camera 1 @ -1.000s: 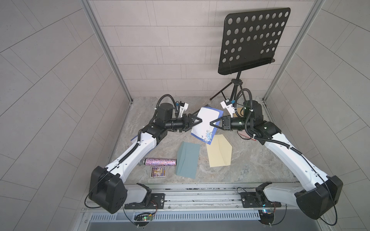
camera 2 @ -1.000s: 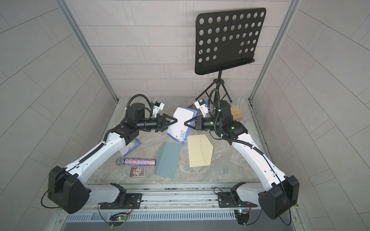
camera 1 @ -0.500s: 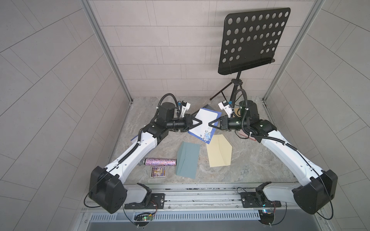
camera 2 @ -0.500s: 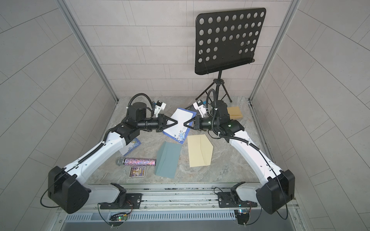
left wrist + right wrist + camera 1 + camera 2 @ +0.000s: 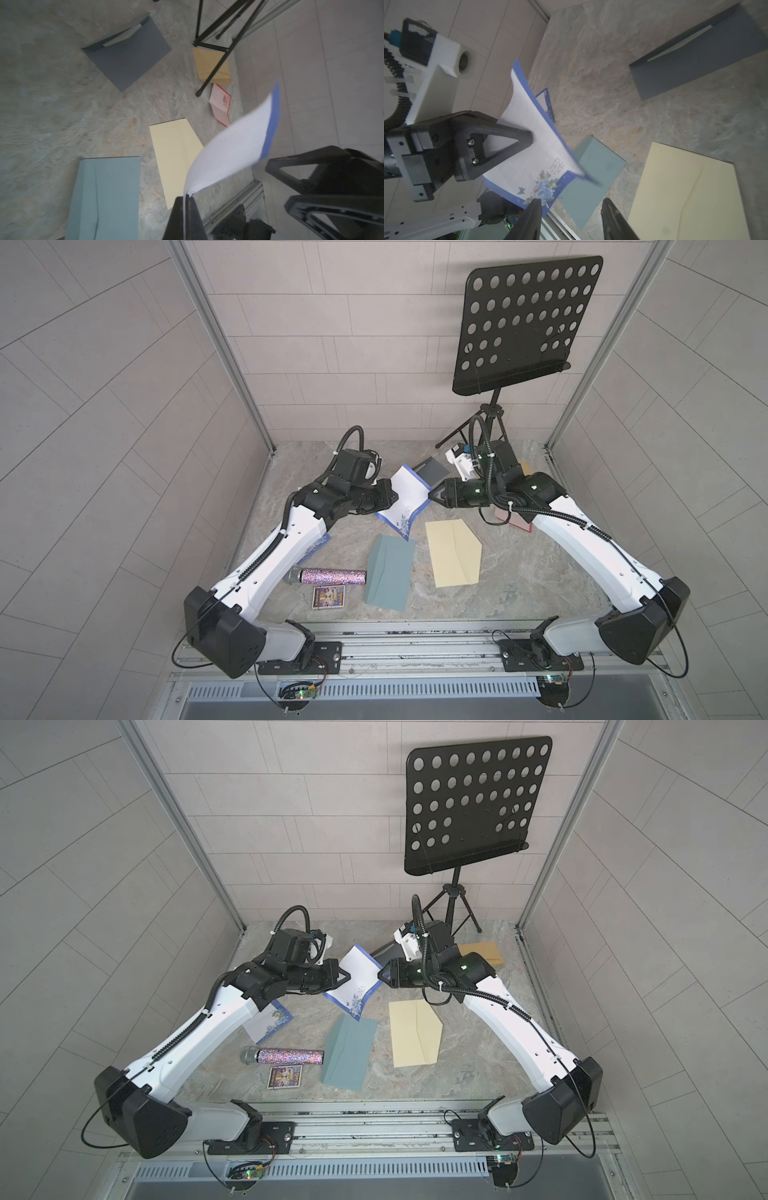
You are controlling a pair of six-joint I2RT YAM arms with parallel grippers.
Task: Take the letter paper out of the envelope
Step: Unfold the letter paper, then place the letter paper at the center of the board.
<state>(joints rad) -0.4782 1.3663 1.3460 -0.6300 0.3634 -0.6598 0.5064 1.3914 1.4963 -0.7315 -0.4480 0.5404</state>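
Bare marble tabletop [image 5: 523,572] lies open between the pale yellow paper envelope [image 5: 455,551] and the right arm [image 5: 582,551], and along the back wall [image 5: 353,385] left of the black tripod music stand [image 5: 492,423]. The front left is crowded: a teal paper envelope [image 5: 390,572], a glittery pink microphone [image 5: 332,576] and a small picture card [image 5: 328,597] lie close together, a dark grey envelope [image 5: 434,472] farther back. Higher up, the white blue-bordered letter paper [image 5: 409,499] fills the gap between left gripper [image 5: 347,975] and right gripper [image 5: 431,494].
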